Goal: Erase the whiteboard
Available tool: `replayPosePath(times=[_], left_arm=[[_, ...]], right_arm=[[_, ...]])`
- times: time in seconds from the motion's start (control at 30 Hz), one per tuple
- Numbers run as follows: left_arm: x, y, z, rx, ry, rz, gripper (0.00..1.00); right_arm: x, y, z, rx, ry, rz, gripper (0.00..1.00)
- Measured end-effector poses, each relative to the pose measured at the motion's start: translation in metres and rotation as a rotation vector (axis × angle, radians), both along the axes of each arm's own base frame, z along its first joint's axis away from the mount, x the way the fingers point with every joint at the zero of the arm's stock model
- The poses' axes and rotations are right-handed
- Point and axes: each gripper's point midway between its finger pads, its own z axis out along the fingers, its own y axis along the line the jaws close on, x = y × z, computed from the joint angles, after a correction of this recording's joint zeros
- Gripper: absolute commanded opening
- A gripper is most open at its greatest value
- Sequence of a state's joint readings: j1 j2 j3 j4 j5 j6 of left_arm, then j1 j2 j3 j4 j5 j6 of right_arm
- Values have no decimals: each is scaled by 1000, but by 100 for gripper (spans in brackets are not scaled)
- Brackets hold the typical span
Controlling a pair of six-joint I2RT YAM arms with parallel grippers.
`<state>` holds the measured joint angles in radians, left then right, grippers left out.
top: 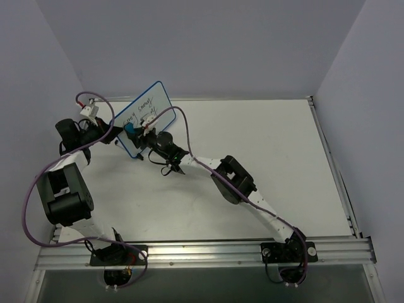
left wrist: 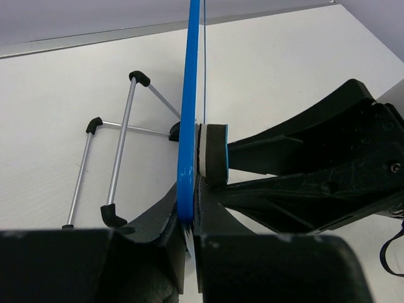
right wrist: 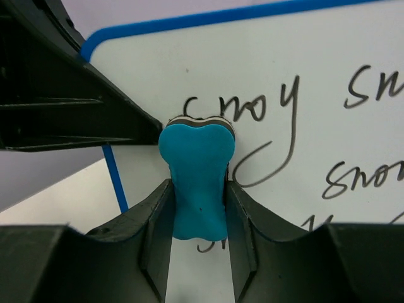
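The whiteboard (top: 146, 113) stands upright at the table's back left, blue-framed and covered in black handwriting (right wrist: 297, 101). My left gripper (left wrist: 189, 205) is shut on its left frame edge (left wrist: 190, 113), which shows edge-on in the left wrist view. My right gripper (right wrist: 198, 211) is shut on a small teal eraser (right wrist: 197, 180). The eraser's felt face presses against the board's written side, near its upper left corner, just below the first word. From above, the eraser (top: 129, 131) sits at the board's lower left, with both grippers close together there.
A wire stand with black-capped feet (left wrist: 120, 158) props the whiteboard from behind. Grey walls close in on the left, back and right. An aluminium rail (top: 208, 251) runs along the near edge. Purple cables (top: 28, 196) loop round the left arm.
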<state>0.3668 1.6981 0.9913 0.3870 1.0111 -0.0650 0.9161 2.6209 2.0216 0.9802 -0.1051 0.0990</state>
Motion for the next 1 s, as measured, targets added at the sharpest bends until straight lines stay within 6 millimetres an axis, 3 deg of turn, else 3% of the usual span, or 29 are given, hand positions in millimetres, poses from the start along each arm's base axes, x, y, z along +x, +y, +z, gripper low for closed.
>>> replayPosePath(times=[0.47, 0.87, 1.0], left_arm=[[-4, 0, -1, 42, 27, 31, 2], [-13, 5, -2, 55, 70, 63, 2], [-16, 8, -4, 55, 85, 87, 2]], right_arm=[[21, -16, 1, 13, 23, -6, 0], [14, 8, 50, 87, -33, 65, 0], [14, 17, 50, 90, -25, 78, 0]])
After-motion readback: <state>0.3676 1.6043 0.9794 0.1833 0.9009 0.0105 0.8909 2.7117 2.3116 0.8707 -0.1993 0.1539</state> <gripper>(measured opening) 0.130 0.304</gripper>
